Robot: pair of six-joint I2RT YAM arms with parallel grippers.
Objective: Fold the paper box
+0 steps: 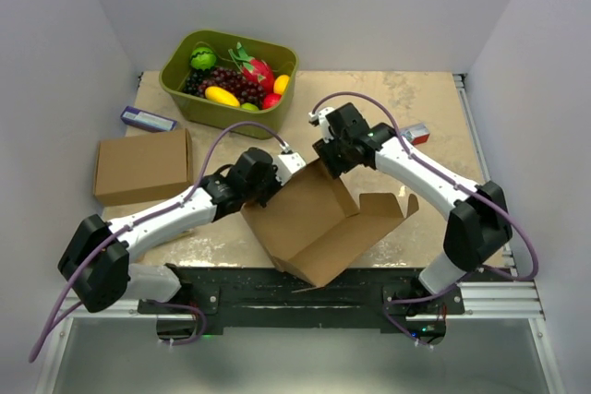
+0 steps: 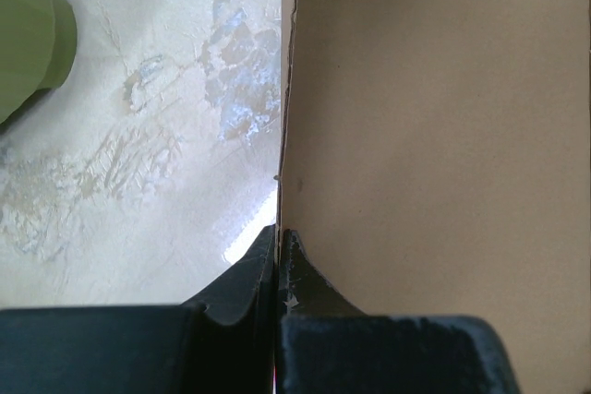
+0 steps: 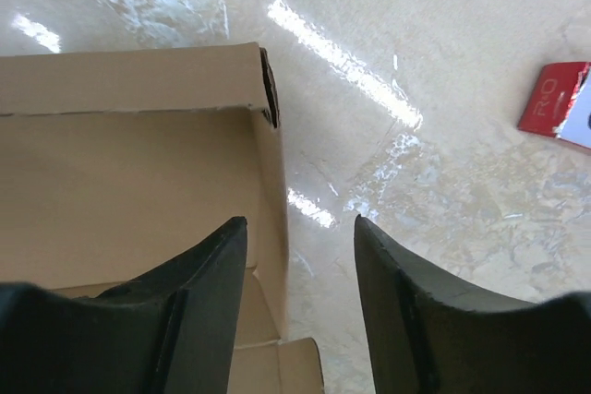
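Paper box [image 1: 319, 228] wall pinched in left pincer [image 2: 279, 232], parted right pincer [image 3: 300, 220] just beside its upright corner

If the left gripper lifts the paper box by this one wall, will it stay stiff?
Probably not: the paper box is thin cardboard, pinched by the left gripper at one wall edge only. It looks light, being empty. Its unfolded flap may swing, as the right gripper is open.

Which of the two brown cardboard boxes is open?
The paper box in the middle, nearest the arm bases: its inside shows and its flaps are spread. The other box, at the left, lies closed.
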